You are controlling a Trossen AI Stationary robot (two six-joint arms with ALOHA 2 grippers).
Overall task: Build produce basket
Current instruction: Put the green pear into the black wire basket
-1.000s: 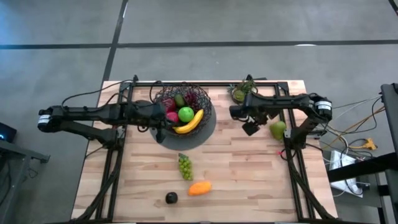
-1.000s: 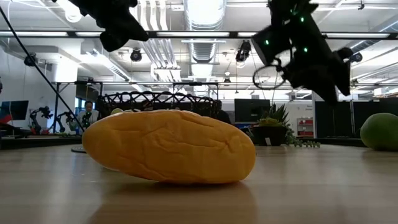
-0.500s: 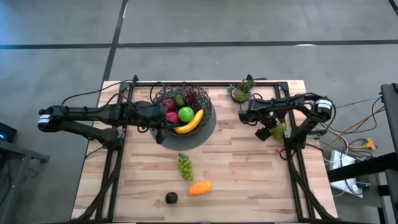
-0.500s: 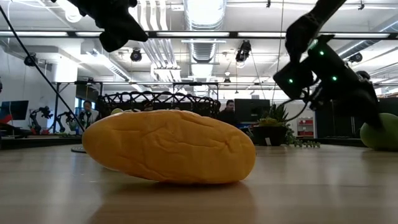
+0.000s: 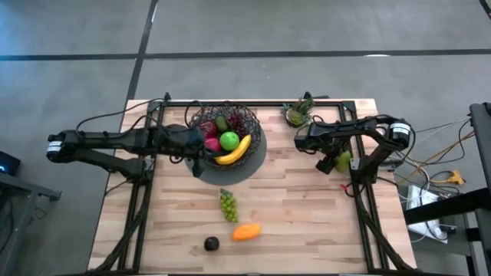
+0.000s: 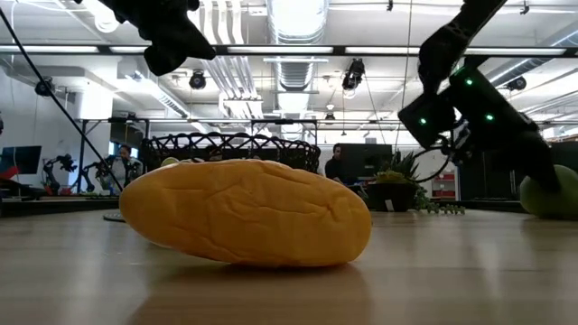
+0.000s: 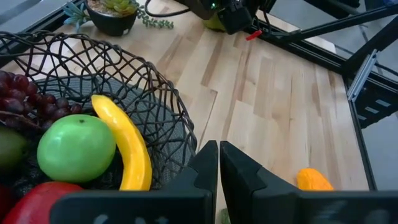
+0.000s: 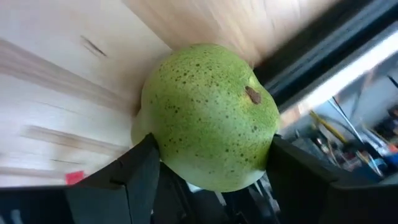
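Note:
The dark wire basket (image 5: 198, 119) sits on a grey disc at the table's far middle and holds a green apple (image 5: 229, 140), a banana (image 5: 235, 152), a red apple and purple grapes. My left gripper (image 5: 201, 147) hangs shut above the basket's left rim (image 7: 112, 68), touching nothing. My right gripper (image 5: 335, 162) has closed on the green pear (image 5: 345, 159), which lies on the table by the right frame rail. In the right wrist view its fingers stand on either side of the pear (image 8: 208, 115). My right gripper comes at the pear from above, slanting from the table's left. One finger (image 8: 140, 171) and the other (image 8: 298, 177) lie close against opposite sides of it. They grip it. The pear rests on the table.
Green grapes (image 5: 228, 205), an orange fruit (image 5: 246, 231) and a dark avocado (image 5: 211, 244) lie on the near half of the table. A small potted plant (image 5: 298, 113) stands at the far edge, near the right arm. Black frame rails run along the table's sides.
My right gripper has moved toward the table's right edge and down, from beside the potted plant onto the pear, and now straddles it. Most of that happened in the first half second. The pear and the left arm have kept still.

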